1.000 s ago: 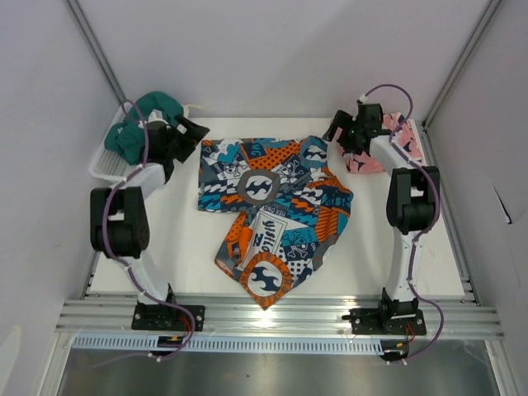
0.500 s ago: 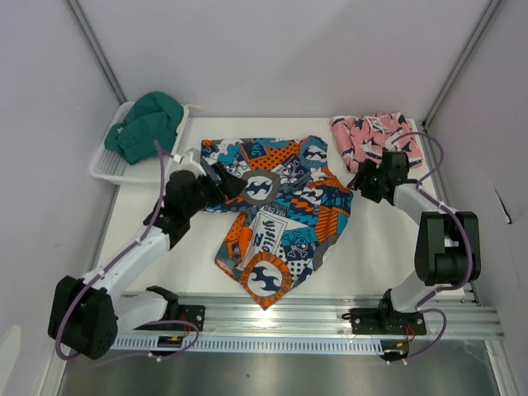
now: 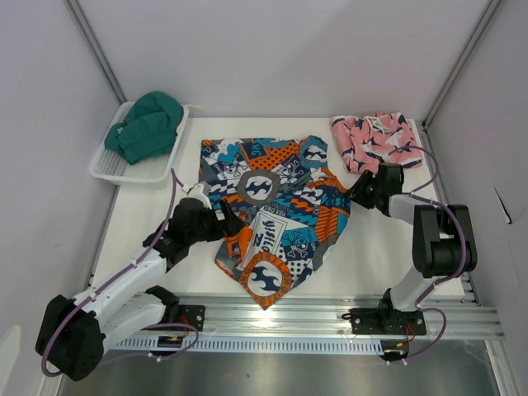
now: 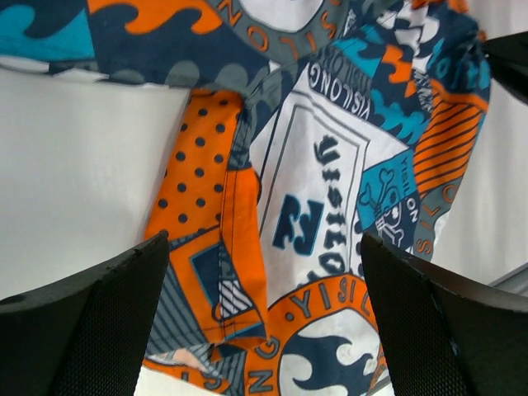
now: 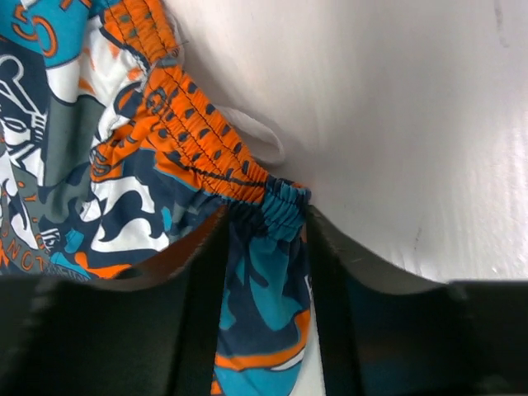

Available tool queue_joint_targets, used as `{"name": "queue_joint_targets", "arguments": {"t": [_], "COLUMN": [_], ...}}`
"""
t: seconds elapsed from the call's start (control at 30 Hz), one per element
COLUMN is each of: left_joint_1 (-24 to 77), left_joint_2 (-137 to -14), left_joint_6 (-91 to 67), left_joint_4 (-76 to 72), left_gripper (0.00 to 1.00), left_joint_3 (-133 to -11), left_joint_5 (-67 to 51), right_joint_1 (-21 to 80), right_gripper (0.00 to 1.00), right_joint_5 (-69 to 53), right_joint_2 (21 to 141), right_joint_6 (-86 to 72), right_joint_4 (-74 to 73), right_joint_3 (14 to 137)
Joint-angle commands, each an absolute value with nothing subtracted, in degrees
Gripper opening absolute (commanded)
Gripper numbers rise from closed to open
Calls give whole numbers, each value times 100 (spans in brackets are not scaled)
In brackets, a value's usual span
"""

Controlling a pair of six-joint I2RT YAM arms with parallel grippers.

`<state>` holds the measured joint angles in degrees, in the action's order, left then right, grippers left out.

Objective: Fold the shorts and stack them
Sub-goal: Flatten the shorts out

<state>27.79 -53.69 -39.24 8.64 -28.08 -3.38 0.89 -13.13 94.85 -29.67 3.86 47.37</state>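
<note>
The teal, orange and navy patchwork shorts lie spread over the middle of the table. The pink shark-print shorts lie bunched at the back right. My right gripper is at the patchwork shorts' right edge. In the right wrist view the gripper is closing on the gathered waistband, beside a white drawstring loop. My left gripper hovers over the shorts' left leg. In the left wrist view it stands wide open above the orange hem, holding nothing.
A white basket with a teal cloth sits at the back left corner. The aluminium rail runs along the near edge. Grey walls close in on both sides.
The left arm swung from the basket down to the shorts' left leg. The right arm came from the pink shorts to the patchwork waistband, and its jaws are closing on it.
</note>
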Motion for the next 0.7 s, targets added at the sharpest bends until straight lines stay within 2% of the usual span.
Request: {"name": "queue_joint_targets", "arguments": {"t": [0.0,0.07,0.13,0.2,0.37,0.67], "left_joint_1": [2900,3005,3137,3243,3638,4411], "left_joint_2": [-5291,-5370,-5457,-5484,-4898,-3473], "left_joint_6": [-3595,-3534,-3490,-3498,-3752,-4842], "left_joint_4": [1291,1432,1599,1722,2241,2689], "left_gripper": [99,99,98,94,90,91], "left_joint_3": [-2786,-2769,-2769,-2769,-2672,-2101], "left_joint_5": [-264,-238,-229,-211,-44,165], "right_joint_1": [70,79,88,70,61,-281], "right_gripper": [39,29,26,17,0,0], "right_joint_5": [-1547,-1591,-1564,-1573,-1793,-2276], "right_joint_2": [9685,9686,9615,9606,9782,9861], "right_joint_6": [-3059,-3024,-3041,-3023,-3015,-3164], "right_joint_4": [1159,1178,1292,1353,1336,1713], "right_joint_3": [4544,4535,4456,4438,4535,4386]}}
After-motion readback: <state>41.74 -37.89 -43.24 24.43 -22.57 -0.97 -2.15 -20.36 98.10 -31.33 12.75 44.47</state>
